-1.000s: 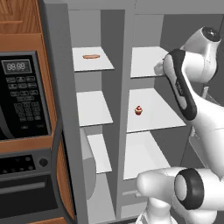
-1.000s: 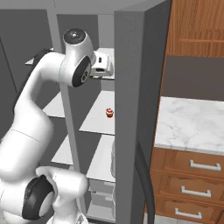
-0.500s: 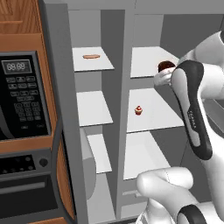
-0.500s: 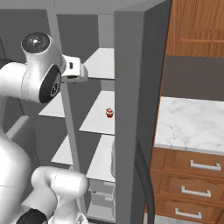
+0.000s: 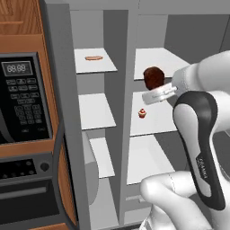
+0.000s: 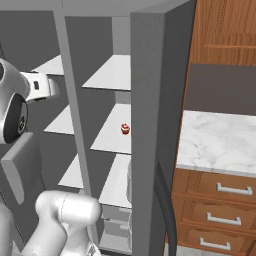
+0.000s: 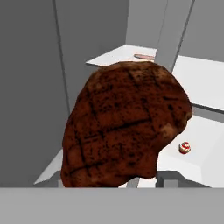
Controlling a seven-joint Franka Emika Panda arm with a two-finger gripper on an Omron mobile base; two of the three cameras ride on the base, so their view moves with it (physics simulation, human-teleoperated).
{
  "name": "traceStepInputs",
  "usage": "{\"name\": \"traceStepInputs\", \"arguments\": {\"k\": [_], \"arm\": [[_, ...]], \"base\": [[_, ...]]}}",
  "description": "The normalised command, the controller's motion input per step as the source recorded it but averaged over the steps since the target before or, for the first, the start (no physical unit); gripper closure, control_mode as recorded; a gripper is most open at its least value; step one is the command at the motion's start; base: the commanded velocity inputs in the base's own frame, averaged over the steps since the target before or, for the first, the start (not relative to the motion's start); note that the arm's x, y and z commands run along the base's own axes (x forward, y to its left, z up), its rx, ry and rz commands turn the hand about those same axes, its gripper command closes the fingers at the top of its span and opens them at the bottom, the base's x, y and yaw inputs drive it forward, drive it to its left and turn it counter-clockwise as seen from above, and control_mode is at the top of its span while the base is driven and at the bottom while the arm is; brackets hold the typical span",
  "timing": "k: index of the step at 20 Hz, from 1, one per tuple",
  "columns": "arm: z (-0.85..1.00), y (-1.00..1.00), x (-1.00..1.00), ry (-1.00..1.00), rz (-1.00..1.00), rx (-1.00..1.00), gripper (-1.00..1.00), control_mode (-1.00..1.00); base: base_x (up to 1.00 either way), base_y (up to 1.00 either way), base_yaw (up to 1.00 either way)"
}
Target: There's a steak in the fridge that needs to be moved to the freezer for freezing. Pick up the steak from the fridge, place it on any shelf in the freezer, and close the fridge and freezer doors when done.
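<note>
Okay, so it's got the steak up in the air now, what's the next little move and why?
Probably swing the steak left toward the freezer. The gripper holds it lifted in front of the fridge shelves, while the narrow freezer shelves sit left of the divider, the middle shelf bare, the top one holding a tan strip.

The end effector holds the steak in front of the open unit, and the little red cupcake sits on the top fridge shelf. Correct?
Not quite. The cupcake sits on the middle fridge shelf, one level below the top, as the left base view shows. The end effector does hold the steak in front of the open unit.
</note>
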Motion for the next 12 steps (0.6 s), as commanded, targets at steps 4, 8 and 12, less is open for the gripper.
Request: {"name": "traceStepInputs", "arguments": {"k": [4,8,12], "arm": [[0.00,0.26,0.21,-0.11,0.26,0.00,1.00,-1.00],[-0.05,0.14,0.38,-0.07,0.17,0.00,1.00,-1.00],[-0.01,0.57,0.35,-0.03,0.02,0.00,1.00,-1.00]], "base": [[0.00,0.00,0.00],[0.00,0.00,0.00],[0.00,0.00,0.00]]}}
